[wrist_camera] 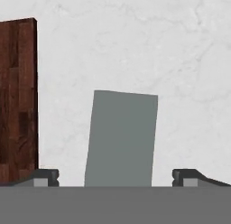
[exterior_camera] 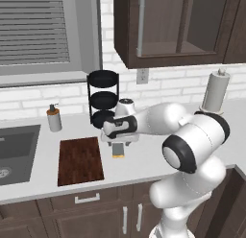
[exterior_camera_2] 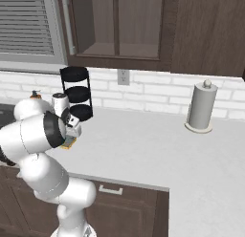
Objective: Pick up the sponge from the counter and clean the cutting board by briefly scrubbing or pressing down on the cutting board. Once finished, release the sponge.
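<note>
Your white arm reaches over the pale worktop (exterior_camera: 144,158), its pincer (exterior_camera: 118,144) poised directly above the sponge (exterior_camera: 118,150). The sponge lies flat on the worktop just to the right of the cutting board (exterior_camera: 79,160), apart from it, with a strip of bare surface between them. From the left base view you see a small block with a grey-green top and a yellow layer showing at its near end. In the hand view the sponge (wrist_camera: 121,138) presents a plain, matt grey-green rectangle, slightly askew, set between your two dark fingertips (wrist_camera: 45,177), which stand wide on either side without touching it: the pincer (wrist_camera: 115,178) is open and holds nothing. The cutting board (wrist_camera: 17,99) runs along the left edge of that view, dark reddish-brown with streaky, blocky grain.

In the right base view the sponge (exterior_camera_2: 68,143) peeks out as a yellow-edged sliver just beneath the arm's pincer.

Behind the board stands a soap dispenser (exterior_camera: 54,118), with a black three-tier rack (exterior_camera: 103,96) against the white brick wall, a dark sink basin (exterior_camera: 14,153) at far left and a paper towel roll (exterior_camera: 214,91) at far right.
</note>
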